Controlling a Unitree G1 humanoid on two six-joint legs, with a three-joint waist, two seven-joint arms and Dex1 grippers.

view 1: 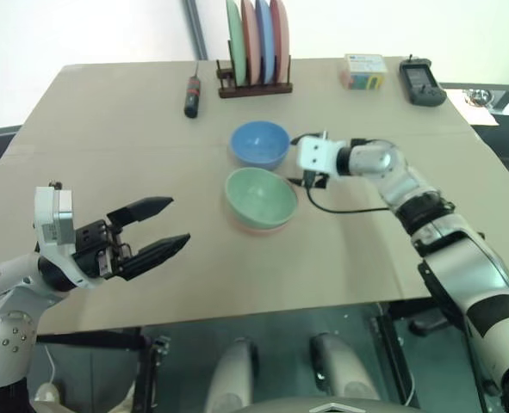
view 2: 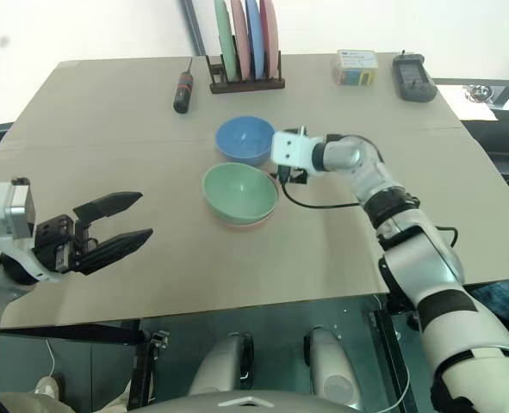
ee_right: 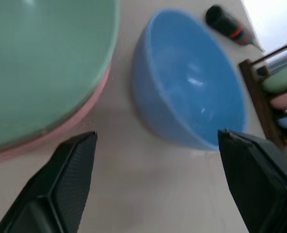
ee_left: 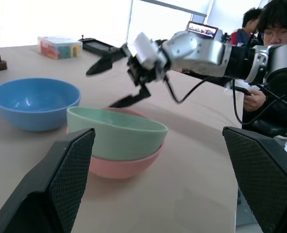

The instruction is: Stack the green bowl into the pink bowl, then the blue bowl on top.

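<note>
At table centre, the green bowl [view 1: 260, 197] already sits nested in the pink bowl [ee_left: 119, 166]. Beside them, the blue bowl [view 1: 259, 143] awaits stacking; the right gripper [ee_left: 115, 77] nears it, fingers spread, and the left gripper [view 1: 158, 228] hangs spread, empty.

The green bowl [view 1: 261, 197] sits in the pink bowl [ee_left: 119, 167], with the blue bowl [view 1: 259, 143] just behind.

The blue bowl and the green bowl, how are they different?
The green bowl sits nested inside the pink bowl, while the blue bowl stands by itself on the table. The blue bowl is light blue and the green bowl is mint green. The blue bowl is farther from the robot, nearer the plate rack, and the green bowl is closer. Both are round, upright, empty and look about the same size.
</note>
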